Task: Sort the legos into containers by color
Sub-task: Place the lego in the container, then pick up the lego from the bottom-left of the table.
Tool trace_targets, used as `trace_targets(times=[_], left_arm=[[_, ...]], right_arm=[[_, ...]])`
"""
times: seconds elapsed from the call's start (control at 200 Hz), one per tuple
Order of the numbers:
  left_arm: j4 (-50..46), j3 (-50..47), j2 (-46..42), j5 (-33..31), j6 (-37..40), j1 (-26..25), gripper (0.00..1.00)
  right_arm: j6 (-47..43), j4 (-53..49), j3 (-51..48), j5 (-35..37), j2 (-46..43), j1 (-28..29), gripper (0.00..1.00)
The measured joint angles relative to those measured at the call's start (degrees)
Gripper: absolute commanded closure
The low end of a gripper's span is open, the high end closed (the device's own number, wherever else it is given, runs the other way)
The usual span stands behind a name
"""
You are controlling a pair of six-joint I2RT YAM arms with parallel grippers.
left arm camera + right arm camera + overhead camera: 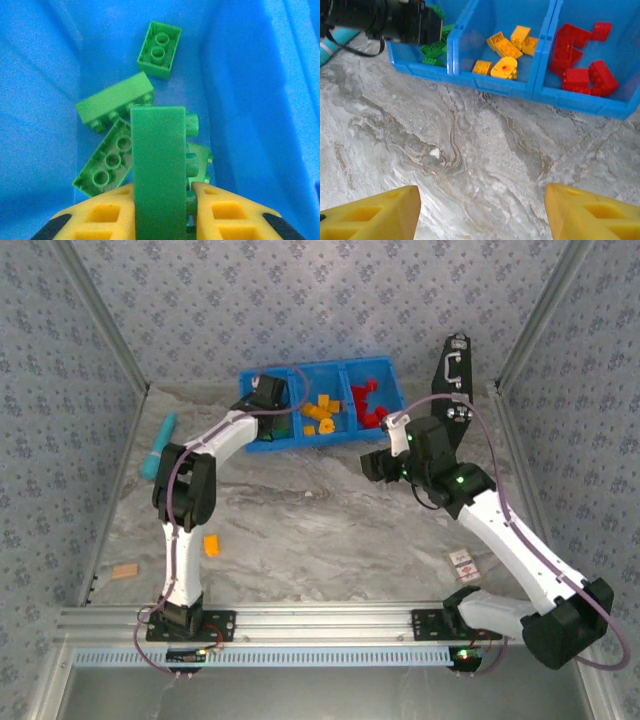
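One green lego (pixel 157 150) in left gripper (pixel 162 187), overhead, orange lego (pixel 211 545) on table (pixel 330 530)

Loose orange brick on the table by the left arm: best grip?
Orange brick: come straight down and pinch across its narrower width, I'd say. It lies alone on the table, nothing touching it, and looks slightly longer than wide; studs too small to tell.

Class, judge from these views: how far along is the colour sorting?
Done: the blue tray holds green bricks left, orange-yellow bricks middle, red bricks right. In hand: the left gripper grips a green brick inside the green compartment. Left: one orange brick loose on the table; the right gripper hangs open, empty.
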Motion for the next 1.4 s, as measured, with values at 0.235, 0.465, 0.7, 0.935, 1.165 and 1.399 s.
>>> trace_targets(times=[0.235,0.465,0.7,0.935,1.165,1.399], left_arm=[[-0.4,3.3,0.1,1.1,2.2,0.2,0.44],[-4.8,2.7,-6.7,1.3,8.2,0.2,0.38],[-9.9,-6.0,-30.3,-3.1,12.5,0.2,0.35],[-18.7,-29.4,-53.5,-10.6,2.3,0.2,0.36],[-25.2,-53.5,-61.8,-12.0,-15.9,-1.0,0.34],[-25.3,-62.2,-66.4,-13.1,-27.5,-5.2,0.3]], right_arm=[[1.5,-2.2,-1.8,1.7,-2.3,0.1,0.3],[1.1,-1.8,-1.8,1.0,0.2,-0.8,0.29],[-0.9,1.4,-1.7,-3.4,7.8,-2.3,0.27],[-2.8,2.5,1.9,-7.3,14.5,-2.8,0.26],[-4.2,2.7,6.0,-9.4,17.5,-3.6,0.24],[-4.3,2.7,8.5,-10.1,19.5,-4.7,0.23]])
